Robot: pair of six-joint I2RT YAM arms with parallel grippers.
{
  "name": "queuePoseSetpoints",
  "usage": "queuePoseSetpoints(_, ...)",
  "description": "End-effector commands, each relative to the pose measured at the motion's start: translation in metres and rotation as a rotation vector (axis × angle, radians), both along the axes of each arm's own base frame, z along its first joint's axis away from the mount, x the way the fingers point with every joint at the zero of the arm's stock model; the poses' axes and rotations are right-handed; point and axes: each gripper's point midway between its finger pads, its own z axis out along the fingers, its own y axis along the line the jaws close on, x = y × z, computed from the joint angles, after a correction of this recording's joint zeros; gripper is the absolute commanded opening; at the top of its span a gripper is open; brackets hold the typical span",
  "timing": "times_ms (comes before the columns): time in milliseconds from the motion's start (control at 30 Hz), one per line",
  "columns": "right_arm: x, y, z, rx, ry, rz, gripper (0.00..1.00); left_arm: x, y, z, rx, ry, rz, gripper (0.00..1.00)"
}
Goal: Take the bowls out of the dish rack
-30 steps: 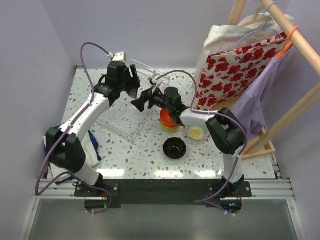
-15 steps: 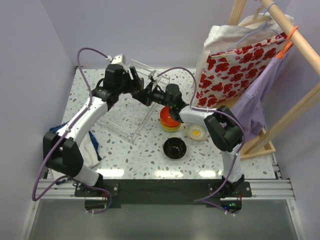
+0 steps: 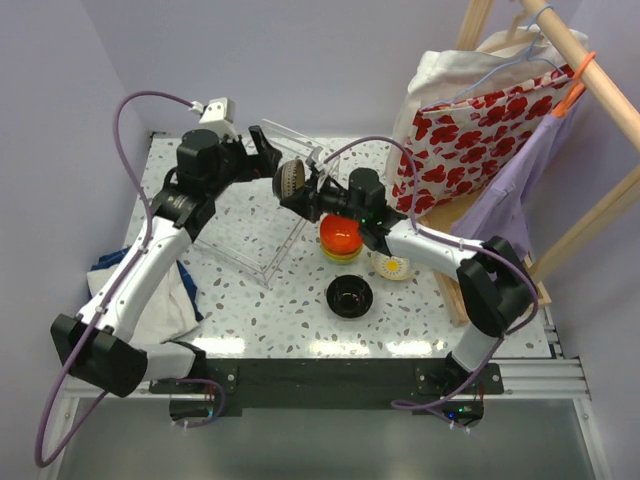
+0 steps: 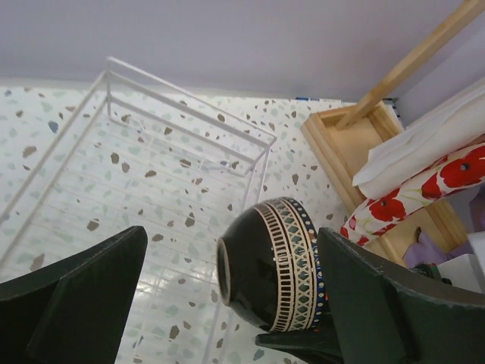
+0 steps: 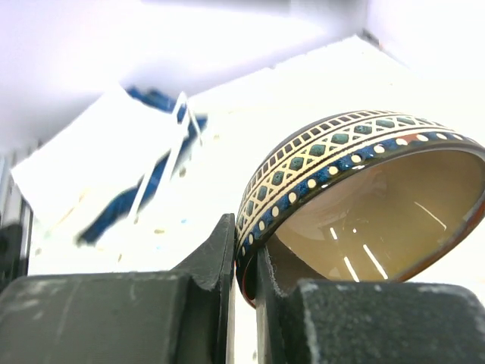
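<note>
One patterned bowl [image 3: 291, 180] is clamped in the right tool [image 3: 304, 191]; left tool [image 3: 264, 158] gapes above one dish rack [image 3: 262, 240].

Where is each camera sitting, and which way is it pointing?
Top external: above and behind the robot, looking down on the table; left arm and right arm show, left gripper open, right gripper shut on the patterned bowl.
Left wrist: on the left arm, facing the dish rack and that bowl; own fingers at bottom corners.
Right wrist: facing along its fingers, pinched on the bowl's rim.
Shared: all three show the bowl.
</note>
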Motion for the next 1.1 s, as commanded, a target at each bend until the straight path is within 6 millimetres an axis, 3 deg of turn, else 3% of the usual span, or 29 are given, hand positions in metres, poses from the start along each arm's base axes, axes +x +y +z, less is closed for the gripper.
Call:
queuePoseSetpoints(0, -0.014, -0.026, 0.01, -0.131, -0.092, -0.014, 0.0, -0.017, 0.017, 0.04, 0.118, -0.174, -0.029, 1.0)
queuePoseSetpoints(33, -0.021, -0.033, 0.016, -0.146, -0.1, -0.015, 0.0, -0.021, 0.02, 0.041, 0.137, -0.181, -0.032, 1.0)
queuePoseSetpoints(100, -0.031, -0.046, 0.004, -0.218, -0.072, -0.022, 0.0, -0.035, 0.028, 0.038, 0.198, -0.193, -0.043, 1.0)
queuePoseSetpoints(133, -0.038, -0.054, 0.013, -0.227, -0.084, -0.031, 0.0, -0.039, 0.033, 0.037, 0.223, -0.197, -0.038, 1.0)
queuePoseSetpoints(167, -0.043, -0.065, 0.001, -0.289, -0.041, -0.046, 0.0, -0.043, 0.04, 0.033, 0.252, -0.192, -0.019, 1.0)
queuePoseSetpoints(300, -0.065, -0.095, -0.003, -0.43, -0.015, -0.058, 0.0, -0.07, 0.069, 0.01, 0.345, -0.212, 0.053, 1.0)
queuePoseSetpoints(433, -0.085, -0.117, -0.001, -0.536, 0.035, -0.068, 0.0, -0.095, 0.09, -0.005, 0.325, -0.281, 0.135, 1.0)
queuePoseSetpoints(567, -0.113, -0.138, -0.021, -0.681, 0.13, -0.062, 0.0, -0.113, 0.099, -0.022, 0.287, -0.334, 0.164, 1.0)
queuePoseSetpoints(700, -0.146, -0.14, -0.044, -0.862, 0.144, -0.031, 0.0, -0.122, 0.104, -0.038, 0.289, -0.356, 0.174, 1.0)
queuePoseSetpoints(867, -0.168, -0.151, -0.074, -1.006, 0.229, -0.033, 0.0, -0.125, 0.108, -0.031, 0.296, -0.406, 0.192, 1.0)
queuePoseSetpoints(1067, -0.189, -0.14, -0.094, -1.103, 0.241, 0.004, 0.0, -0.125, 0.119, -0.041, 0.307, -0.386, 0.249, 1.0)
